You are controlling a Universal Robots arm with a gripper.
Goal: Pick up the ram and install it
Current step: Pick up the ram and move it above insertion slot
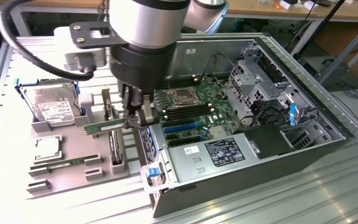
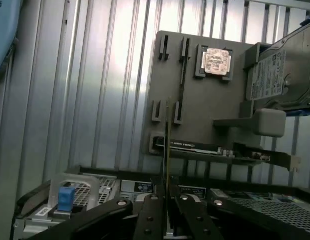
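One ram (image 1: 104,127) stick hangs level, clamped in the gripper (image 1: 138,119) above the grey tray (image 1: 67,134), beside the open case (image 1: 229,186). Pick-up looks done, seating isn't. That'll need its edge squared to a motherboard (image 1: 195,112) slot.

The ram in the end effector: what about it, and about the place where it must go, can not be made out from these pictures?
- Wrist view: the ram stands edge-on in the end effector, so its faces and chips are hidden.
- Exterior view: the held end of the ram is covered by the end effector's fingers.
- Exterior view: on the motherboard, the memory slot latches are too small to tell whether they are open or shut.
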